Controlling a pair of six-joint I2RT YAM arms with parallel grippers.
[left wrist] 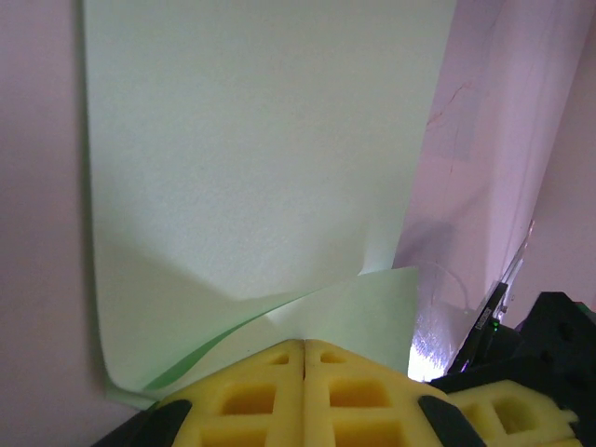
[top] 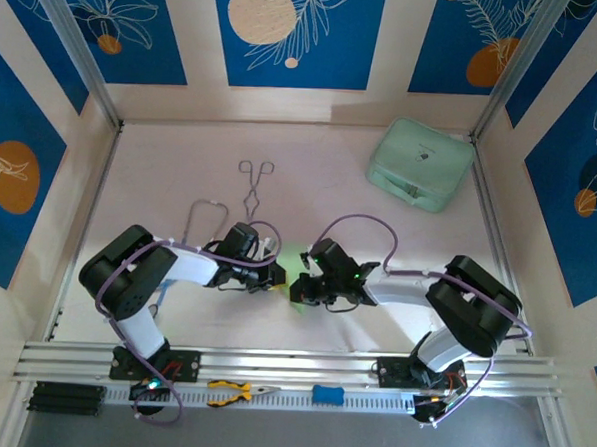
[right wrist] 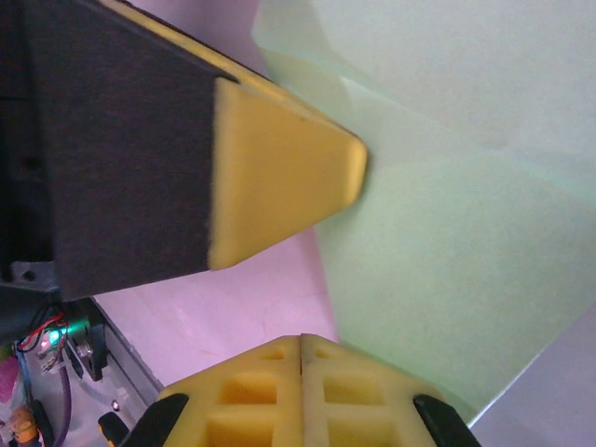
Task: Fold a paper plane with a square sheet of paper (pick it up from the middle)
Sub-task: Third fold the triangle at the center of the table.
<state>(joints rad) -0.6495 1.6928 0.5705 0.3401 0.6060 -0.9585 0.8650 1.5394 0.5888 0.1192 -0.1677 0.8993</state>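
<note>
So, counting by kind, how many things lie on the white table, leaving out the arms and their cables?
Light-green paper: 1
Mint-green case: 1
Metal tongs: 1
Thin U-shaped metal thing: 1
Total: 4

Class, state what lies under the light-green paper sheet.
Pale table surrounds the sheet, so it seems to rest there; its near corner curls up. The sheet hides anything beneath.

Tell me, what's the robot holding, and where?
Cannot tell. The left fingers and right fingers are shut; the left ones meet the green paper at its folded corner, perhaps pressing it.
</note>
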